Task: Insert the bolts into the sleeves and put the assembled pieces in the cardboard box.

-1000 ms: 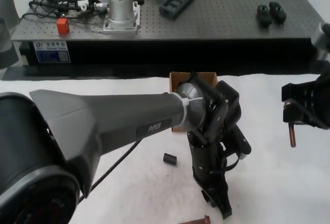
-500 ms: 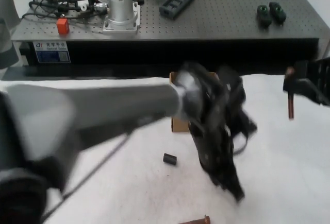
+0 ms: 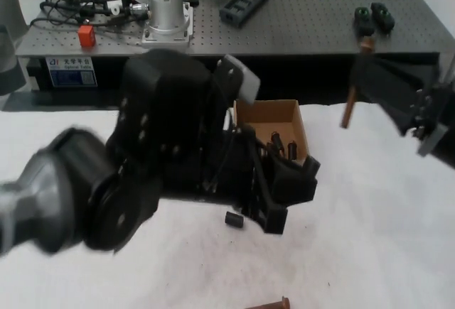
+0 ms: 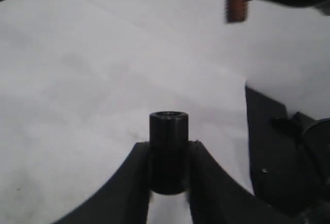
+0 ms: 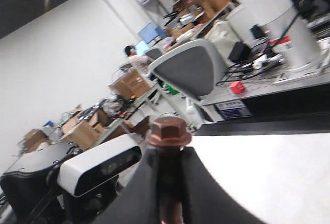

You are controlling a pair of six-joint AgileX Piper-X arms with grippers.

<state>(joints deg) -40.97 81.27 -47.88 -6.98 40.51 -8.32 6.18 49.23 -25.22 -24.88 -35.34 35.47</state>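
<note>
My left gripper point(image 4: 168, 152) is shut on an upright black sleeve point(image 4: 167, 131) above the white cloth. In the high view that gripper point(image 3: 293, 181) sits just in front of the cardboard box point(image 3: 250, 114), which holds several assembled pieces point(image 3: 281, 144). My right gripper point(image 5: 167, 170) is shut on a copper bolt point(image 5: 168, 130), hex head toward the camera. In the high view the bolt point(image 3: 348, 110) hangs tilted at the right, held by the right gripper point(image 3: 361, 74). Its threaded tip point(image 4: 236, 2) shows beyond the sleeve, apart from it. A loose sleeve point(image 3: 234, 218) and a loose bolt point(image 3: 270, 304) lie on the cloth.
A perforated metal bench point(image 3: 313, 18) runs along the back with a metal post point(image 3: 167, 7), an orange block point(image 3: 86, 35), a black tray point(image 3: 244, 1) and two black knobs point(image 3: 373, 16). White cloth point(image 3: 377, 238) spreads open at the right front.
The left arm has swung up and turned, lifting its gripper off the cloth to beside the box. The right gripper has risen and shifted left with its bolt, now tilted.
</note>
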